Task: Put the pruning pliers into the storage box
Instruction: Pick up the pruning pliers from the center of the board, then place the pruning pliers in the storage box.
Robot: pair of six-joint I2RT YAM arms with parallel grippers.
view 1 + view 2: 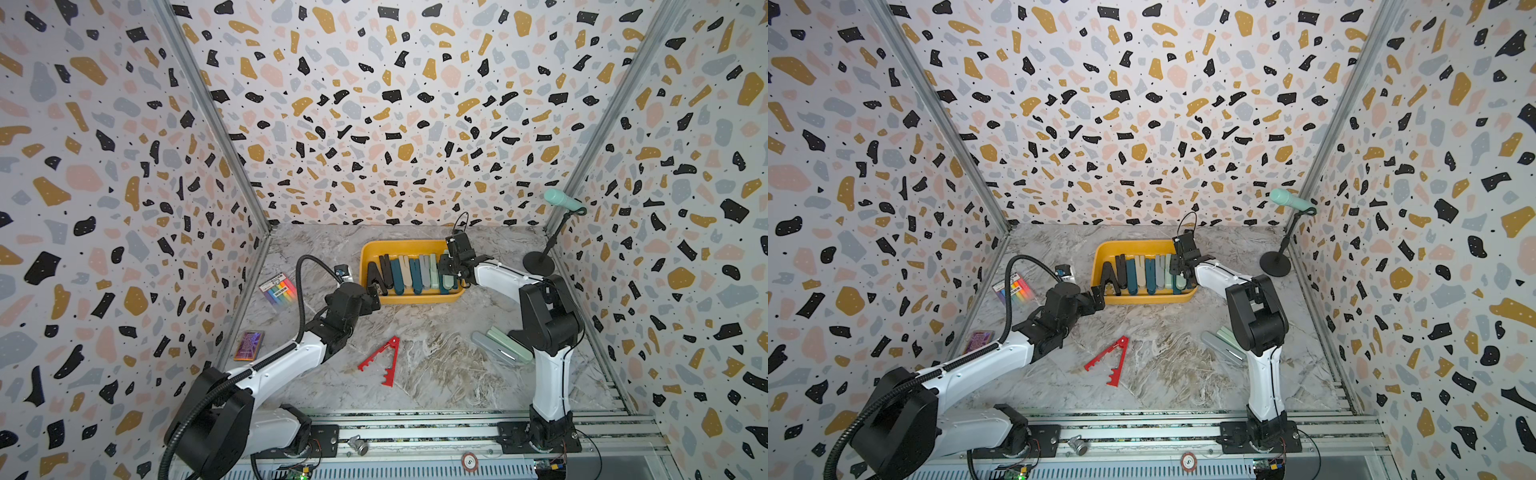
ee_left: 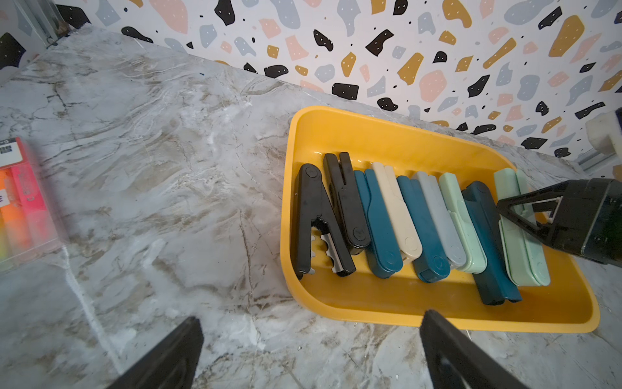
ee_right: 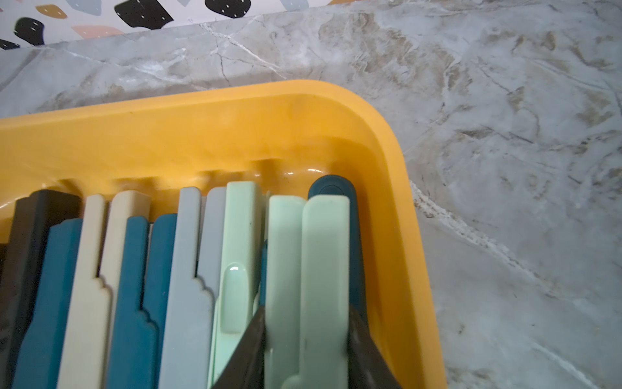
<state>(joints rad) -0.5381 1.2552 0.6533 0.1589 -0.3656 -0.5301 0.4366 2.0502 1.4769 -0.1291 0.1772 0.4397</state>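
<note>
Toward the centre of both top views, the shallow mustard-yellow plastic storage box sat on the marble-patterned table. It held a row of mostly closed pruning pliers in black, dark teal, beige, grey and mint green. At the right end of that row, in the right wrist view, I saw my right gripper pinching a mint green plastic pair across its two arms inside the box. A dark teal pair lay just beside it, against the box's wall. My left gripper hovered at the box's lower left corner, fingers spread wide with nothing between them. Lower in the frame, a notched red pair lay open on the table. At lower right, a grey pair and a second mint green pair lay side by side next to the right arm.
</note>
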